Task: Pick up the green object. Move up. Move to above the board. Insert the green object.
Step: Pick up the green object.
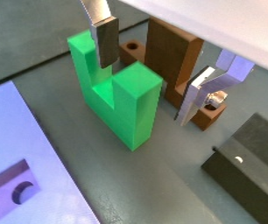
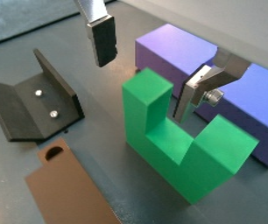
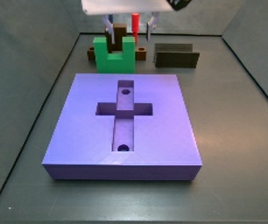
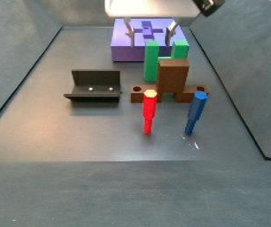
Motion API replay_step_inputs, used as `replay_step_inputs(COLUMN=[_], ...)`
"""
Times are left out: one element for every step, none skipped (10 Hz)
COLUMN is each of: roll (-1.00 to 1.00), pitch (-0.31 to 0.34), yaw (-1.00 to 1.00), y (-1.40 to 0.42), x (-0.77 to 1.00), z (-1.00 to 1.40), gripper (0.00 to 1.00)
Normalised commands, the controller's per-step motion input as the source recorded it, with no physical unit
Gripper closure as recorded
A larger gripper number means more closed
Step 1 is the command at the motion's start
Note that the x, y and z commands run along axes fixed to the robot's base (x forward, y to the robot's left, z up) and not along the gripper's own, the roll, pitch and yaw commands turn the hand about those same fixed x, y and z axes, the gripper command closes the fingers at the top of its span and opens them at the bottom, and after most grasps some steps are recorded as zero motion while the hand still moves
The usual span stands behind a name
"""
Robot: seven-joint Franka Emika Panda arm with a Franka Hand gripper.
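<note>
The green object (image 1: pixel 116 98) is a bright green U-shaped piece standing on the floor with its prongs up, also seen in a wrist view (image 2: pixel 178 144) and in both side views (image 3: pixel 113 52) (image 4: pixel 151 62). My gripper (image 1: pixel 154 70) is open and low over it, also shown in a wrist view (image 2: pixel 148 68). One prong stands between the two fingers (image 1: pixel 105 44), and neither finger visibly presses on it. The board (image 3: pixel 124 122) is a large lavender slab with a cross-shaped recess and two round holes. It lies just beyond the green object (image 2: pixel 195 61).
A brown block (image 1: pixel 172 54) stands right beside the green object, close to one finger (image 1: pixel 201 92). The dark fixture (image 4: pixel 93 86) stands apart on the floor. A red peg (image 4: pixel 150 111) and a blue peg (image 4: pixel 195 111) stand upright near the brown block (image 4: pixel 174 82).
</note>
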Motion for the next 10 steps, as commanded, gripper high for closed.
replay_step_inputs(roll=[0.06,0.05,0.0,0.0,0.0,0.0,0.0,0.0,0.0,0.0], pitch=[-0.006,0.0,0.0,0.0,0.0,0.0,0.0,0.0,0.0,0.0], yaw=[0.0,0.0,0.0,0.0,0.0,0.0,0.0,0.0,0.0,0.0], y=[0.0,-0.01,0.0,0.0,0.0,0.0,0.0,0.0,0.0,0.0], x=[0.0,0.0,0.0,0.0,0.0,0.0,0.0,0.0,0.0,0.0], z=[-0.42,-0.3,0.0,0.0,0.0,0.0,0.0,0.0,0.0,0.0], gripper=[0.0,0.0,0.0,1.0,1.0,1.0,1.0,1.0,1.0,1.0])
